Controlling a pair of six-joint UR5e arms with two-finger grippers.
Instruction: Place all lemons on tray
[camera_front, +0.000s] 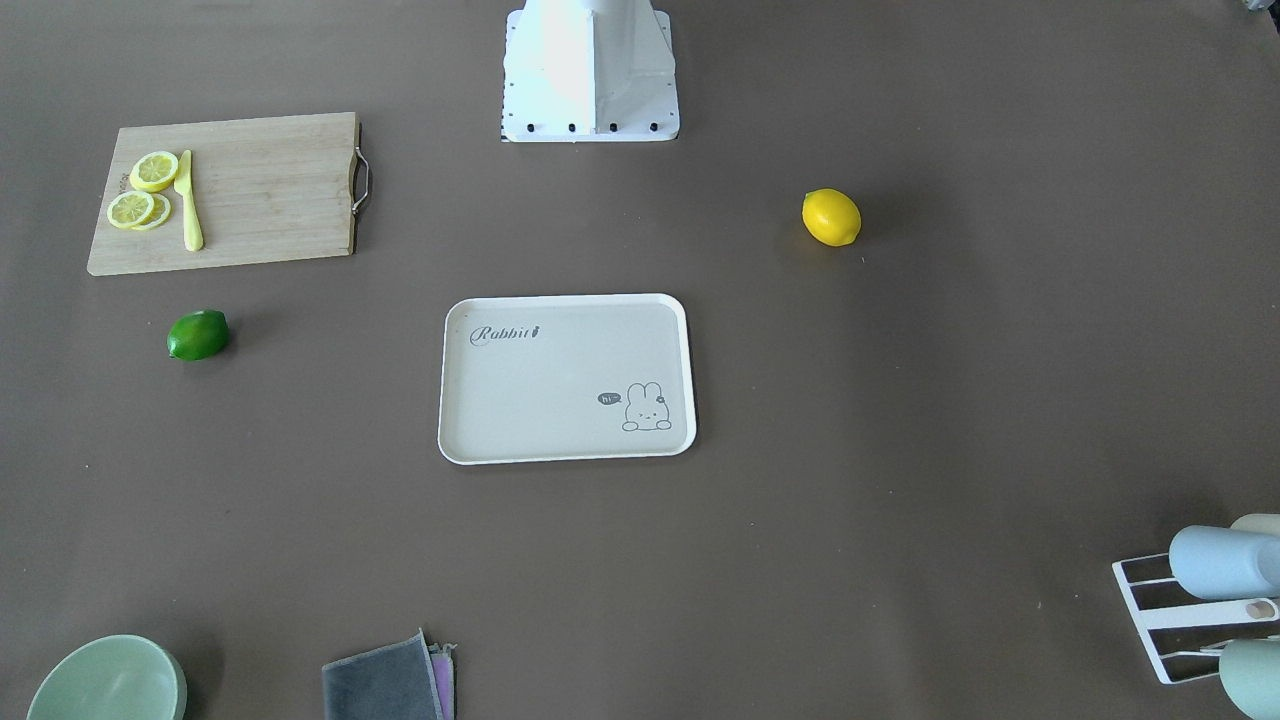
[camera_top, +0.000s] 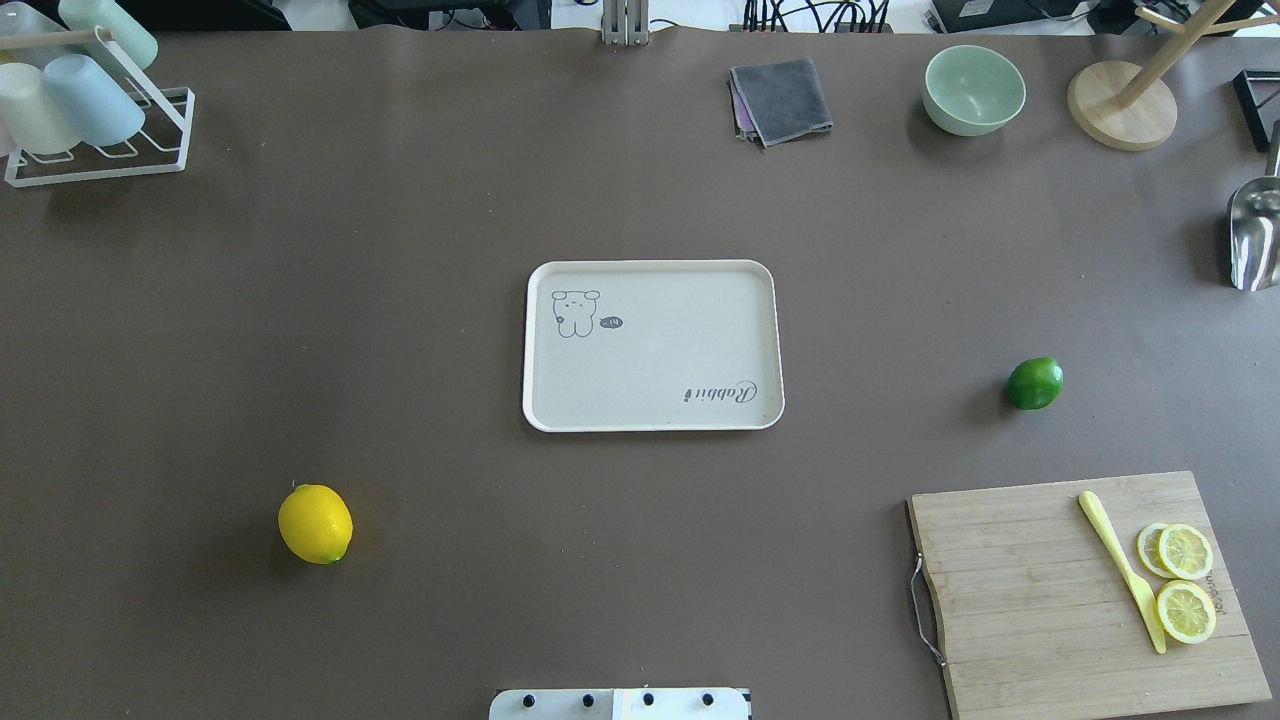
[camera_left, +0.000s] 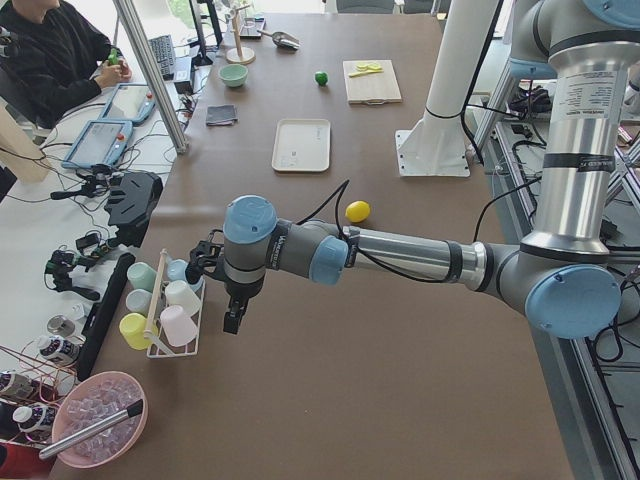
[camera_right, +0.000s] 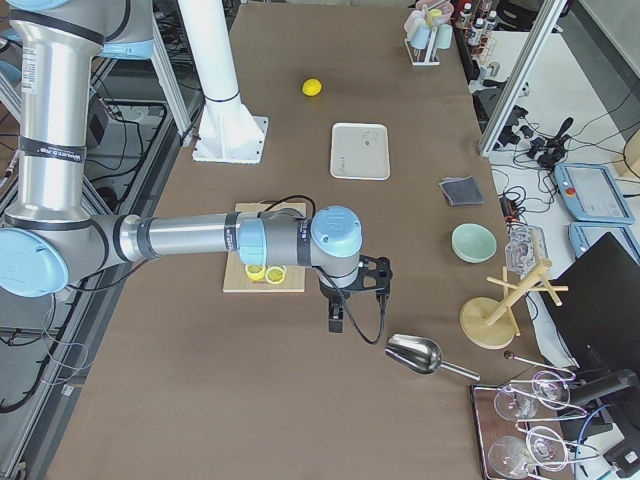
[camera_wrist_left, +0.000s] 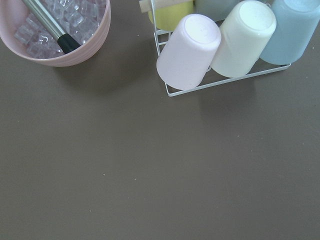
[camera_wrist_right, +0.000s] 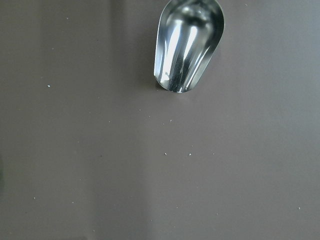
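yellow lemon (camera_top: 315, 523): sat on table, off tray (camera_top: 653, 265) | green lemon (camera_top: 1034, 383): sat near board (camera_top: 1050, 600) | left gripper (camera_left: 232, 322), right gripper (camera_right: 337, 322): opening unreadable

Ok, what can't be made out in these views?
Left gripper: seen only in exterior left, small.
Right gripper: same, exterior right only.
Green bowl: cut off by front-facing view's bottom edge.
Metal scoop: handle cut off by overhead view's right edge.

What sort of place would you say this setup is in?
Probably a robotics lab: an operator sits by teach pendants beside the table, where a tray and cutting board are staged.
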